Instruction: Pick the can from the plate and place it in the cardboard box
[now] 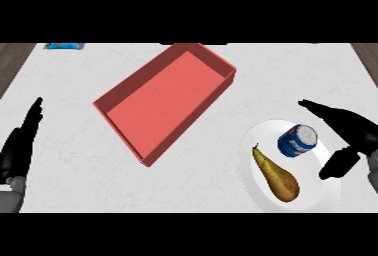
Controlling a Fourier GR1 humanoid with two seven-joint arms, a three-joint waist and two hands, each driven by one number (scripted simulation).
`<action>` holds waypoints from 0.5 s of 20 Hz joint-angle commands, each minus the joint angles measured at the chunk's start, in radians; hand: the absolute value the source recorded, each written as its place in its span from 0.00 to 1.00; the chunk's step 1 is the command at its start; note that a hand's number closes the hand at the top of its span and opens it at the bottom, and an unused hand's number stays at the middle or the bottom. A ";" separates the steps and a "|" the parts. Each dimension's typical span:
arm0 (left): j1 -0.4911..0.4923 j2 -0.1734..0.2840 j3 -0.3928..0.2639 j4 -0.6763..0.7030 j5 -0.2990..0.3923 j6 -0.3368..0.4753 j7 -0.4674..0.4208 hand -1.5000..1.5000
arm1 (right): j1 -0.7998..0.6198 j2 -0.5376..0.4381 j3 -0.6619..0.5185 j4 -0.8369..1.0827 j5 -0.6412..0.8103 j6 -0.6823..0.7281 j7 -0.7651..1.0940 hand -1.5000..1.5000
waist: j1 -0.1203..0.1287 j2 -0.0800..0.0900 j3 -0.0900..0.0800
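Right hand [348, 131] sits at the plate's right edge, fingers straight and spread from the thumb, holding nothing and just beside the can. Blue and white can [297, 140] lies on the white plate [258, 181], next to a brown pear [277, 179]. Red box [164, 100] stands well apart on the desk [66, 170]. Left hand [20, 142] rests at the left edge, fingers straight.

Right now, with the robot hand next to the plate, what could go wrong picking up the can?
The pear lies close beside the can on the plate, so closing fingers might nudge it. The right robot hand is open beside the can, which looks tilted and could roll. The red box is shallow.
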 commanded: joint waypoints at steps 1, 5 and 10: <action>0.013 -0.018 0.027 -0.009 -0.031 -0.022 0.001 0.50 | -0.029 0.009 -0.085 -0.003 -0.014 0.091 -0.032 0.00 | -0.002 0.000 0.000; 0.002 -0.050 0.035 -0.010 -0.058 -0.029 0.010 0.50 | 0.031 0.090 -0.073 -0.121 0.014 0.083 0.017 0.00 | -0.005 -0.001 0.000; -0.006 -0.054 0.082 -0.025 -0.065 -0.064 0.027 0.50 | -0.001 0.112 -0.102 -0.140 0.036 0.168 0.004 0.00 | -0.001 -0.001 0.000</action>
